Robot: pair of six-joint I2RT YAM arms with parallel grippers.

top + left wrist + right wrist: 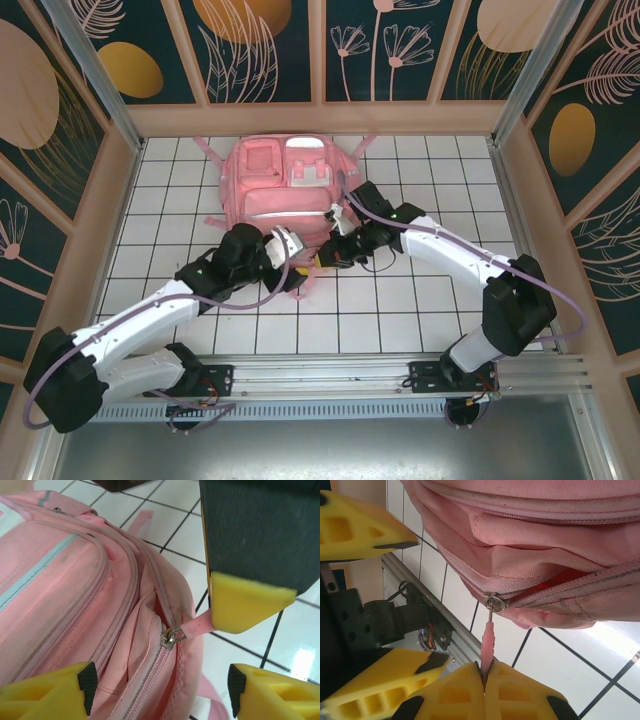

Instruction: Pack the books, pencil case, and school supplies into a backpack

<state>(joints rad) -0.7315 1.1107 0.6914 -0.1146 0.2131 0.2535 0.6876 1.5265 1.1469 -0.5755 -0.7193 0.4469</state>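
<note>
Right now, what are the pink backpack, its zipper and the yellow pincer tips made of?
Backpack: woven cloth, likely nylon, matte; fine weave shows. Zipper slider: metal, dull silver gleam. Pull tab: pink woven ribbon. Right pincer fingertips: probably hard plastic, matte yellow, moulded hollows.

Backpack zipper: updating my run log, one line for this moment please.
right fingers: shut on zipper pull; left fingers: open at backpack; zipper: partly open

White arms (140,325), purple cables (250,303), yellow pincers (485,687)
</note>
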